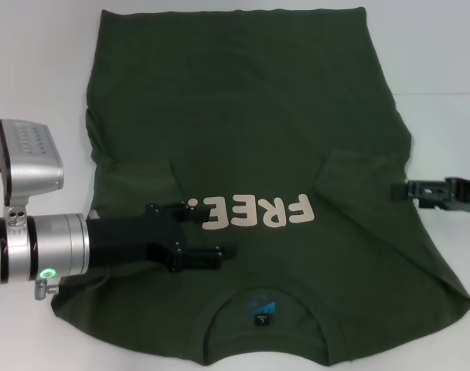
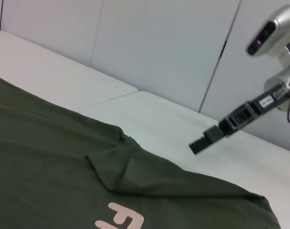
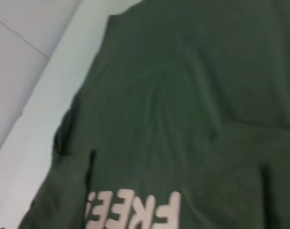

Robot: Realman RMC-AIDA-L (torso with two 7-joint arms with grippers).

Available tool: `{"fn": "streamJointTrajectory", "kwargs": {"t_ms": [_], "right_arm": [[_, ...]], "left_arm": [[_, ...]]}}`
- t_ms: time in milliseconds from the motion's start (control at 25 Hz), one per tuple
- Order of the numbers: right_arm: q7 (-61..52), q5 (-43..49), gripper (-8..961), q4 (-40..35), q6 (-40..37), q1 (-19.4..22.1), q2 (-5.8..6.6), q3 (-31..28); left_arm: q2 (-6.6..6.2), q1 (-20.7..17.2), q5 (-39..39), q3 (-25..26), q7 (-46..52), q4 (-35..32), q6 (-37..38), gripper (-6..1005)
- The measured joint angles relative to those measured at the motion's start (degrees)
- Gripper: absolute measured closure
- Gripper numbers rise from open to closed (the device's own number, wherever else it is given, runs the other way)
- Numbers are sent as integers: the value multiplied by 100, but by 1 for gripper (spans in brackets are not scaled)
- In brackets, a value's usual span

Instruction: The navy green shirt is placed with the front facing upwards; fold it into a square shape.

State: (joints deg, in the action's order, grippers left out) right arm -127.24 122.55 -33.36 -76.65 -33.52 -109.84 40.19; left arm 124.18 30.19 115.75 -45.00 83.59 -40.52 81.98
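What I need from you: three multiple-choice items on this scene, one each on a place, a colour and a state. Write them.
1. The left claw is
A. over the shirt's chest, by the lettering
B. off the table
C. at the far hem

2. The lettering is
A. red
B. cream
C. blue

3. The shirt lies
A. folded square
B. hanging from a claw
C. spread out, front up

Key:
1 A: the left claw is over the navy green shirt; the right claw is at its right edge.
2 B: "FREE" reads cream.
3 C: the print faces up, and no square fold is made yet.
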Motion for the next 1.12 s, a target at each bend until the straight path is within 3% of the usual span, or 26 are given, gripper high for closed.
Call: {"fn": "streamJointTrajectory", "kwargs": {"t_ms": [160, 480, 1120], "right_arm": [[-12, 21, 8, 56, 36, 145, -4, 0], [-1, 140, 8, 74, 74, 159, -188, -28], [44, 108, 8, 209, -118, -329, -515, 2]], "left_arm": [[1, -5, 0, 1, 0, 0, -9, 114], [1, -12, 0, 0, -21, 9, -63, 114], [-23, -218, 63, 164, -55, -51, -77, 114]]}}
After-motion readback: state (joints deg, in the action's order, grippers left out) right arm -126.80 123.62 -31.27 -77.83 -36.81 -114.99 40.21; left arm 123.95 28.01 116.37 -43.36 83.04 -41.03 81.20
